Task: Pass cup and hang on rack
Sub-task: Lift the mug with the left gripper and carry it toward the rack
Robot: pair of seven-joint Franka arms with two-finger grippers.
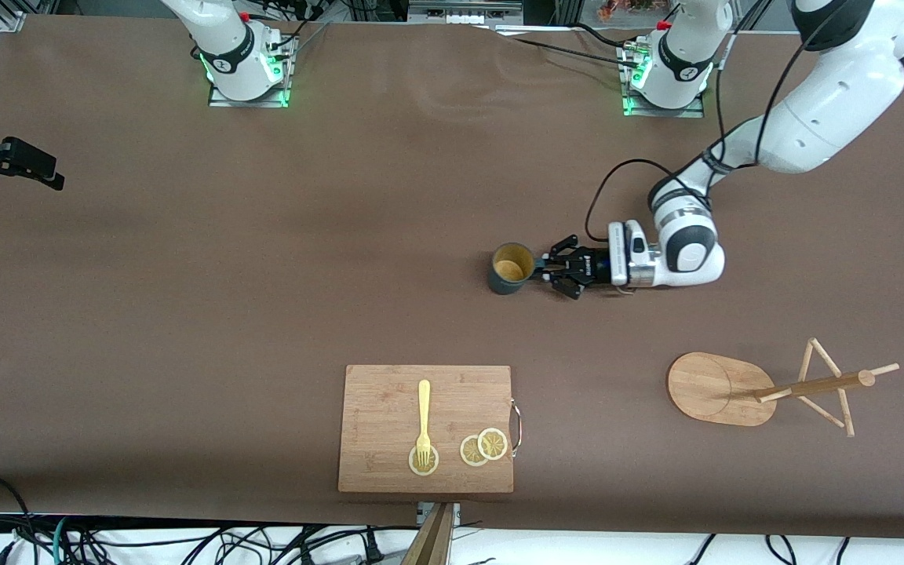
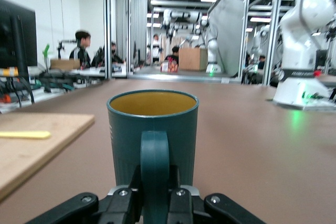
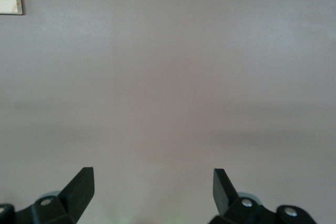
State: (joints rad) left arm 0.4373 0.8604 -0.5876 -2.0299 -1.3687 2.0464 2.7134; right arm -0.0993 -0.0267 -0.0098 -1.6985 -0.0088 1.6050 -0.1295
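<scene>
The cup [image 1: 512, 268] stands upright mid-table, handle pinched by the left gripper [image 1: 544, 271] — the rack [image 1: 766, 386] (upright) stands nearer the camera, toward the left arm's end. Right gripper [image 3: 153, 182] waits, spread.

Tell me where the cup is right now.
The cup stands upright mid-table, farther from the front camera than the board, its handle gripped by the left end effector.
</scene>
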